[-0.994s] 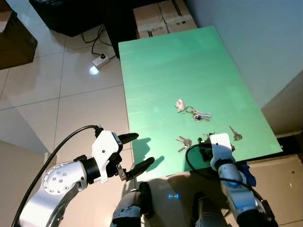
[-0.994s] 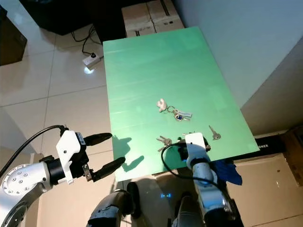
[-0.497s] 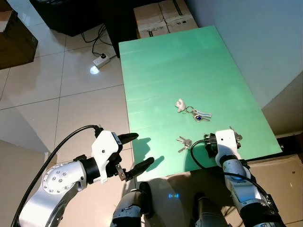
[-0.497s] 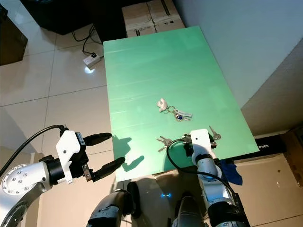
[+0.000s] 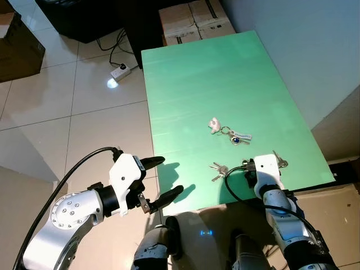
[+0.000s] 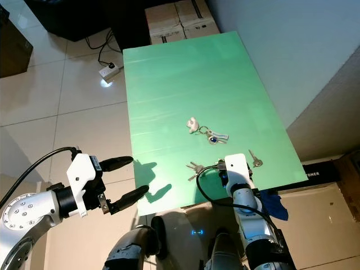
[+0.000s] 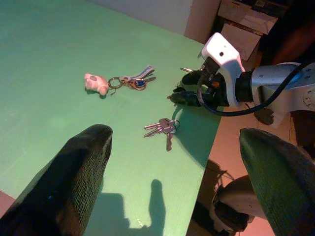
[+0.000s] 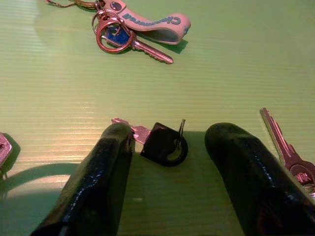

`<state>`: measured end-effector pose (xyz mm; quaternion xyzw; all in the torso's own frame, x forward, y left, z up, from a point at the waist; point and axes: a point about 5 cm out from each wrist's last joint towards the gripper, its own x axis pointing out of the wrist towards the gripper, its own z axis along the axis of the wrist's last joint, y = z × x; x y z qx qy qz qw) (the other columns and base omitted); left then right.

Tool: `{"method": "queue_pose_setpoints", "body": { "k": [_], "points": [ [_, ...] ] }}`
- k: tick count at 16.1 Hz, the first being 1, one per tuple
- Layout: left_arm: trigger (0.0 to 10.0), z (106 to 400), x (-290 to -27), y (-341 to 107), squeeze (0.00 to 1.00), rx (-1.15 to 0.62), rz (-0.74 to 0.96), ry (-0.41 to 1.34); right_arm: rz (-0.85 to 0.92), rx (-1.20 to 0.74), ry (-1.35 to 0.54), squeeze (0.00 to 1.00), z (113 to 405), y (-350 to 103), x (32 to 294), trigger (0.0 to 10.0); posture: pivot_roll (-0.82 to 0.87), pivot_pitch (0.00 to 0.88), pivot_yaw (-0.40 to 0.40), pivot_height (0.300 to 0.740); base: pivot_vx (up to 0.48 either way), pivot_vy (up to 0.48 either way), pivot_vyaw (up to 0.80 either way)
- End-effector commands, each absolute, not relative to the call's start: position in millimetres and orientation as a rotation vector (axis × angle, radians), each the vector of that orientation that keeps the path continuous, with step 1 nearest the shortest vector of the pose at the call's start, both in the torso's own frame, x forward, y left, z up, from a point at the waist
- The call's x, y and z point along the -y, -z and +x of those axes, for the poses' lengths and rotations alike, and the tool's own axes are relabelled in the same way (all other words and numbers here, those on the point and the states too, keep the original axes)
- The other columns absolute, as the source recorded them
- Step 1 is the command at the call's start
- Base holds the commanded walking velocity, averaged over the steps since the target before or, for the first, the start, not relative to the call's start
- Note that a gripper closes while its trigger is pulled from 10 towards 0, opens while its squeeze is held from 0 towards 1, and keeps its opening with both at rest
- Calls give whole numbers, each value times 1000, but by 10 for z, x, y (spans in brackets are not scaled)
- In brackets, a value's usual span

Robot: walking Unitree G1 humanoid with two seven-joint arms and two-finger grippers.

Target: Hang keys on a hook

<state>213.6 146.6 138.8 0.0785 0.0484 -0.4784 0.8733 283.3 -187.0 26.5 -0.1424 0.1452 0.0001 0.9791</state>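
Several keys lie on the green table (image 5: 214, 73). A bunch with a pink figure (image 5: 214, 124) and a strap (image 5: 240, 136) sits mid-table. A small silver bunch (image 5: 218, 168) and a single silver key (image 5: 280, 162) lie near the front edge. My right gripper (image 8: 170, 130) is open and low over the table there, its fingers (image 8: 106, 182) either side of a black-headed key (image 8: 164, 143) without gripping it. Its white wrist (image 5: 264, 167) shows from above. My left gripper (image 5: 169, 176) is open and holds nothing, hovering off the table's front-left corner over the floor.
Cardboard boxes (image 5: 194, 19) stand beyond the table's far end. A power strip with a bright light (image 5: 119, 72) and its cable lie on the tiled floor to the left. A pale wall (image 5: 315, 50) runs along the table's right side. Dark furniture (image 5: 84, 17) stands at the far left.
My right gripper shifted a little right along the table's front edge, then back left, staying over the black-headed key. The left arm has barely moved.
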Motion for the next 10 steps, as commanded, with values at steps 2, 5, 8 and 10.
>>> {"method": "queue_pose_setpoints", "body": {
  "k": [2,5,8,10],
  "points": [
    [10000,2112,-1494,-1352,0,-124,171,1002,-266,-295,24,0,2771,-246,1853,10000,113,289,161,740,0,0,0],
    [10000,2114,-1498,-1352,0,-123,172,1003,-263,-262,28,0,2752,-306,1803,10000,108,282,162,740,0,0,0],
    [10000,2113,-1498,-1357,0,-121,172,1010,-256,-265,43,0,2719,-280,1794,10000,109,275,167,740,0,0,0],
    [10000,2113,-1496,-1361,0,-120,173,1014,-241,-278,56,0,2716,-263,1814,10000,111,274,168,740,0,0,0]
  ]
}}
